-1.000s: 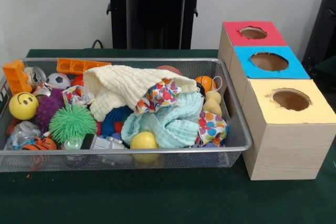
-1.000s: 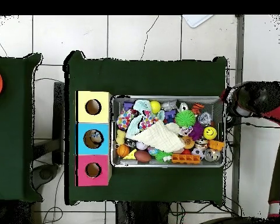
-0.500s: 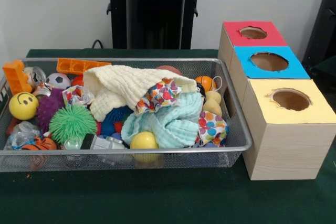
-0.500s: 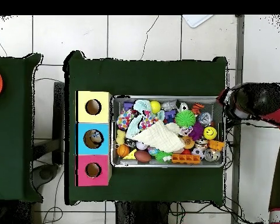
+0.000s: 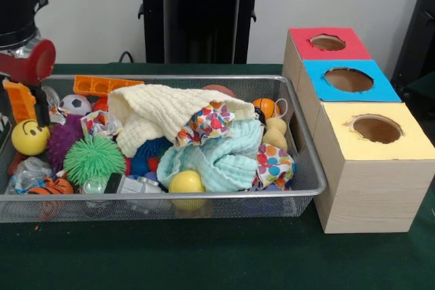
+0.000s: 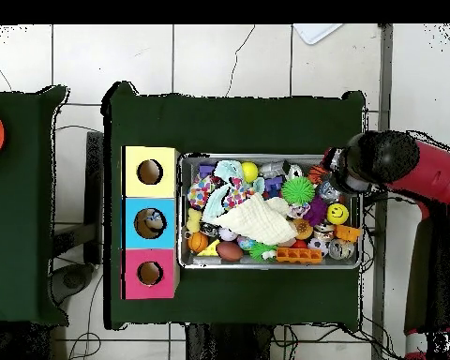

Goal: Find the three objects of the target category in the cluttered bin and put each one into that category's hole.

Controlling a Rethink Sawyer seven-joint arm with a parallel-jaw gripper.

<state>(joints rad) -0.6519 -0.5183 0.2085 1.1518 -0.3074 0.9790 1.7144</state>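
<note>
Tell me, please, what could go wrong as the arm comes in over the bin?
The cream cloth and blue cloth cover much of the bin, so targets may stay hidden. The arm hangs low by the smiley ball and orange block; it could knock them or catch the rim.

Even, diffuse indoor light, moderately bright; no single source evident. Soft shadow under wire-mesh basket [image 5: 170,202] along table's near edge; faint shadow beside yellow-topped box [image 5: 370,168]. No strong glare on basket rim. Front view slightly soft overall. Arm [image 5: 24,39] mildly blurred at table's left edge.
</note>
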